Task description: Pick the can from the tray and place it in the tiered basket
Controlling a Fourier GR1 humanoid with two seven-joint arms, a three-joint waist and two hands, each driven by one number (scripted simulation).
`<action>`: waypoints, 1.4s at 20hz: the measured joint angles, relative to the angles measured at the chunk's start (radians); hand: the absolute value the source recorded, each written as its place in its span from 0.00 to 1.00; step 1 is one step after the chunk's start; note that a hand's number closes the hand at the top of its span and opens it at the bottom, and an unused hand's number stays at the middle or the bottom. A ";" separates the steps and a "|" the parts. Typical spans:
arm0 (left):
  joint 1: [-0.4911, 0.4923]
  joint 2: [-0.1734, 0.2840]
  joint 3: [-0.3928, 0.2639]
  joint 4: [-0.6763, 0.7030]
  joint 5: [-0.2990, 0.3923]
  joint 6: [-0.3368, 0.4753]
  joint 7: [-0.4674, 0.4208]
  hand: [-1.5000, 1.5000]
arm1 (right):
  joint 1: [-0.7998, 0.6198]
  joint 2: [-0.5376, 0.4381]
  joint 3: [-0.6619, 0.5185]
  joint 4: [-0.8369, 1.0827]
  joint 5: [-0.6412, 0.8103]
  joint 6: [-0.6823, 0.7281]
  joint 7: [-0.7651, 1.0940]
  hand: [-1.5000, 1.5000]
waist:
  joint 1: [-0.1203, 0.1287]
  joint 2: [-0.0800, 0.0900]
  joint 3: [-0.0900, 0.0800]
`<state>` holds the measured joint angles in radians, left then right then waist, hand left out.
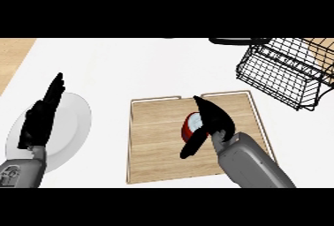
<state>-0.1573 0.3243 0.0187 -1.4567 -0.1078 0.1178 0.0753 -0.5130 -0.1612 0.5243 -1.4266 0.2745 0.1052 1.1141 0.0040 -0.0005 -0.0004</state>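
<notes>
While the left robot hand (40, 118) rests released, fingers straight, over a white plate (73, 128) at the desk's (130, 66) left, the right robot hand (210, 124) curls round the red can (192, 125) on the wooden tray (157, 145), w/ the black wire tiered basket (287, 70) well apart, upper right.

White counter top (143, 66) filling most of the view, evenly lit, with soft shadows only. Light wood strip (14, 57) along the counter's left edge, running down from the far left corner. More pale wood (320, 44) at the far right corner. White plate (72, 128) near the left edge.
</notes>
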 measured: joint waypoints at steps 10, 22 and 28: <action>-0.001 -0.013 0.009 0.001 -0.012 -0.014 0.001 0.50 | -0.005 0.023 0.032 0.038 0.020 0.072 -0.065 1.00 | 0.000 -0.010 -0.004; -0.013 -0.037 0.006 -0.010 -0.036 -0.024 -0.001 0.50 | -0.160 0.112 -0.117 0.246 0.158 -0.020 -0.074 1.00 | 0.029 0.005 -0.002; -0.034 -0.048 -0.017 -0.008 -0.043 -0.034 -0.008 0.50 | -0.351 0.123 -0.208 0.492 0.328 -0.212 -0.070 1.00 | 0.071 0.025 -0.001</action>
<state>-0.1917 0.2760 0.0017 -1.4651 -0.1513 0.0834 0.0674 -0.8644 -0.0378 0.3160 -0.9350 0.6023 -0.1071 1.0437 0.0752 0.0246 -0.0017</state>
